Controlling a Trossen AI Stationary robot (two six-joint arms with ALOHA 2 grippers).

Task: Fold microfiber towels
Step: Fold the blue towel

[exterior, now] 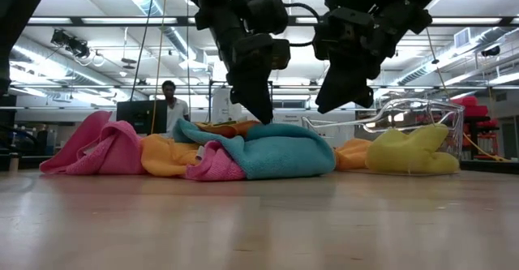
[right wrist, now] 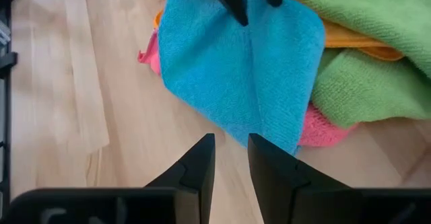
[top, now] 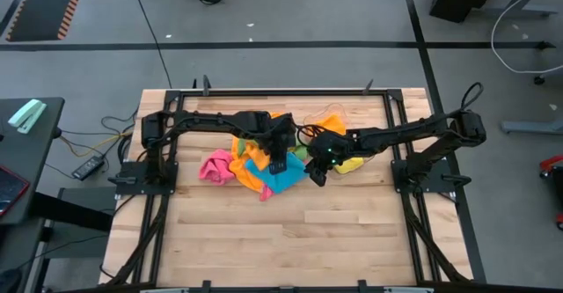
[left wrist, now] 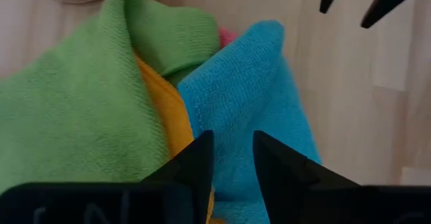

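A heap of microfiber towels lies on the wooden table: pink, orange, green, yellow, and a blue one at the near side, draped over the others. My left gripper slants down onto the top of the blue towel, its fingers a narrow gap apart. My right gripper hangs just to the right of it, beside the blue towel's right corner. It is clear of the cloth, narrowly open, with nothing between its fingers. My left gripper comes from above, slanting down, and its fingertips reach the top fold of the blue towel near its far edge. Whether any cloth sits between the fingers I cannot tell. The towel lies slack on the heap and the table.
A clear plastic tray holds the yellow towel at the right. Bare wood stretches from the heap to the table's near edge. A person stands in the room beyond the table.
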